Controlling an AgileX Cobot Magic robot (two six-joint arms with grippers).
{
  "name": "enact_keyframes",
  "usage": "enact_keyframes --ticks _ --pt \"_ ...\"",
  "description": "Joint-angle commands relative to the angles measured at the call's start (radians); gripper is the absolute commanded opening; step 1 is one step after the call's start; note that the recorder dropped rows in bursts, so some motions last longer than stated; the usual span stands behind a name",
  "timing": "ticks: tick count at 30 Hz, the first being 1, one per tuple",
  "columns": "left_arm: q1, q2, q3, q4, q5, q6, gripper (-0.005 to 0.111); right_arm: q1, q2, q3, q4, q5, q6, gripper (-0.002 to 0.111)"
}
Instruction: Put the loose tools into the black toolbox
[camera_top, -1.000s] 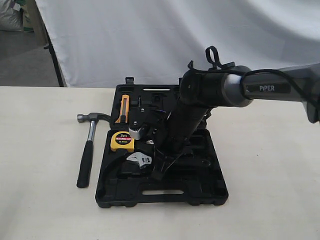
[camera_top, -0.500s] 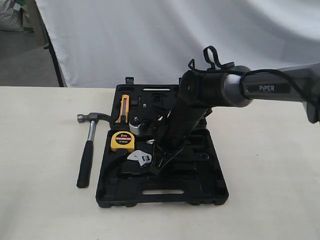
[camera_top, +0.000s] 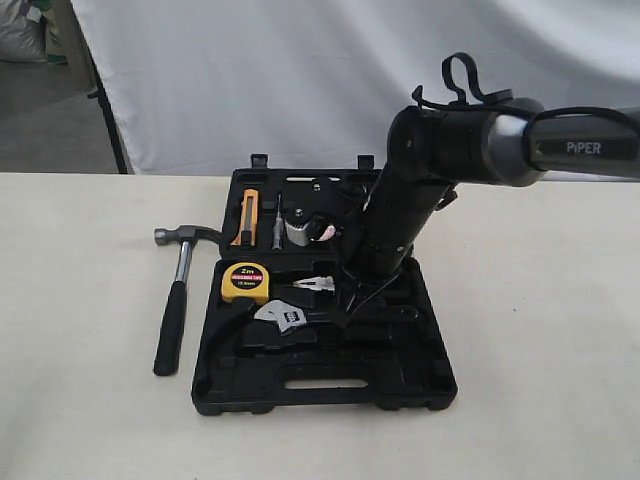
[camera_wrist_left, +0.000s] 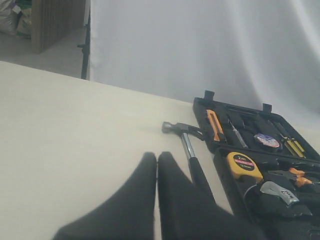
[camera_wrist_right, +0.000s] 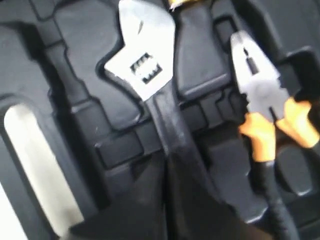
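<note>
Lying open: the black toolbox (camera_top: 425, 360) sat flat on the tabletop (camera_top: 80, 420), both hinged halves facing up, directly beneath the right fingers (camera_wrist_right: 140, 205).
Grip on the right: the right fingers were pressed together, no gap showing and nothing seen between them, low over the half with the oblong slot (camera_wrist_right: 40, 165).
Boxed tools: the adjustable wrench (camera_wrist_right: 147, 70) lay in that half just ahead of the right fingers, its black shaft running under their tips and its silver head pointing away; whether they touched it could not be told. The tape roll (camera_wrist_left: 266, 140) sat in the other half, label up.
Outside the box: the claw hammer (camera_top: 172, 300) lay on the tabletop just ahead of the left fingers (camera_wrist_left: 135, 200), shaft toward them, head away, beside the toolbox wall.
Grip on the left: closed tip to tip, empty.
Other contents: a yellow tape measure (camera_top: 245, 282) past the wrench head; pliers (camera_wrist_right: 260, 100) with orange sleeves beside the wrench.
In the way: the right arm (camera_top: 400, 210) slanted over the tape-roll half, hiding some recesses from the exterior view.
</note>
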Motion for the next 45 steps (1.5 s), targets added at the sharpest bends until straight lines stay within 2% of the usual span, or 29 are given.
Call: enact_keyframes --ticks 1,10,16,35,45 --pt "0.025 -0.003 -0.003 0.004 -0.007 -0.005 0.001 -0.006 0.017 0.001 -0.008 0.030 -0.002 0.001" --pt "0.025 -0.003 -0.003 0.004 -0.007 -0.005 0.001 -0.006 0.080 -0.001 -0.090 -0.040 0.009 0.001" --pt "0.025 -0.003 -0.003 0.004 -0.007 -0.005 0.001 -0.006 0.079 -0.001 -0.165 -0.088 0.082 0.001" --pt "0.025 -0.003 -0.003 0.004 -0.007 -0.005 0.001 -0.006 -0.043 -0.001 -0.168 -0.115 0.083 0.001" --pt "0.025 -0.003 -0.003 0.004 -0.007 -0.005 0.001 -0.041 0.080 0.026 -0.168 -0.107 0.086 0.001"
